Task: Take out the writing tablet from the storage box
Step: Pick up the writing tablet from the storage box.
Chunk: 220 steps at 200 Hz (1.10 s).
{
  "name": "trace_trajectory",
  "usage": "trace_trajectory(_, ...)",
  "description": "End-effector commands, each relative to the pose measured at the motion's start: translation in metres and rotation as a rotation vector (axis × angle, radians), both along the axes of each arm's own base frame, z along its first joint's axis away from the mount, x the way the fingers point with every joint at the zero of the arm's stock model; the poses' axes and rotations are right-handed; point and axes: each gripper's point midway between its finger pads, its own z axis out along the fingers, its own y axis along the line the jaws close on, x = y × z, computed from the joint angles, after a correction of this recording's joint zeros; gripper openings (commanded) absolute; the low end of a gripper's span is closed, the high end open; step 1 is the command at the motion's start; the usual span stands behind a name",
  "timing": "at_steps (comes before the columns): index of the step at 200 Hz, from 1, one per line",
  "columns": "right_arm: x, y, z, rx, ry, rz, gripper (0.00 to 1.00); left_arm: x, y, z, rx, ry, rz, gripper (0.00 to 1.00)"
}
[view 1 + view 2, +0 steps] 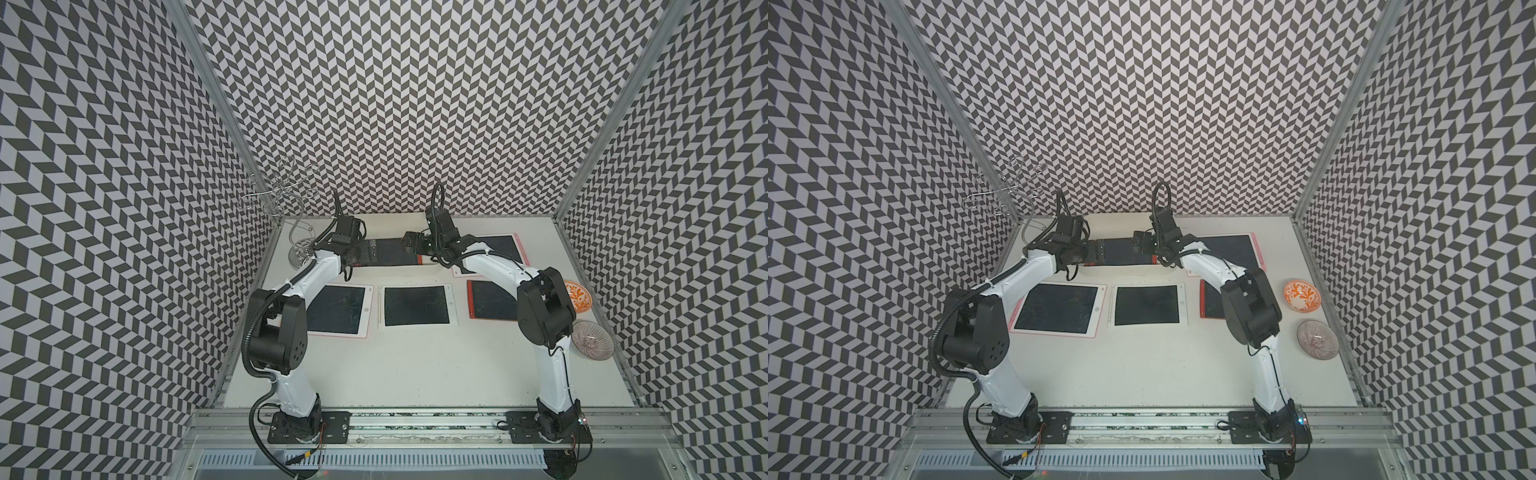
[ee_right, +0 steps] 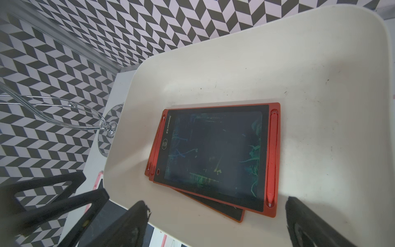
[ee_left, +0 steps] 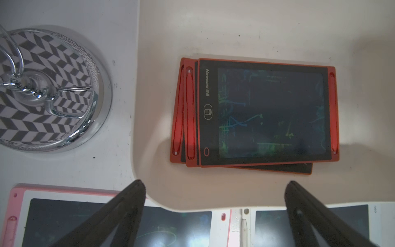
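Chevron walls (image 1: 395, 104) enclose your table (image 1: 415, 365); left gripper (image 3: 213, 184) and right gripper (image 2: 215, 201) hover wide open, empty, above the storage box (image 2: 277, 64) holding stacked red writing tablets (image 3: 271, 111), perhaps three.

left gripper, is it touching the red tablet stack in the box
Apart. Left wrist view: the open left gripper sits short of the tablet stack, with bare box floor between them.
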Motion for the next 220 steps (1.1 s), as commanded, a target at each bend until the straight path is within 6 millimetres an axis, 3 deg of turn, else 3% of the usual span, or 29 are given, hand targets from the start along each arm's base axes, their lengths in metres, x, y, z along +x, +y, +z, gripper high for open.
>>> trace_trajectory(1,0.011,0.008,0.004,0.025,-0.046,0.014,1.0,0.016,0.012,0.001,0.051,-0.022,0.02,0.98)
trace_trajectory(72,0.023,0.005,-0.007,0.02,-0.032,0.011,1.0,0.032,0.042,-0.014,0.078,-0.006,0.082,0.97)
trace_trajectory(154,0.044,0.002,-0.024,0.06,0.006,-0.05,0.99,0.051,0.054,-0.037,0.096,0.017,0.107,0.9)
trace_trajectory(220,0.052,-0.002,-0.046,0.013,0.024,-0.089,1.0,0.053,0.052,-0.043,0.065,0.026,0.098,0.64)
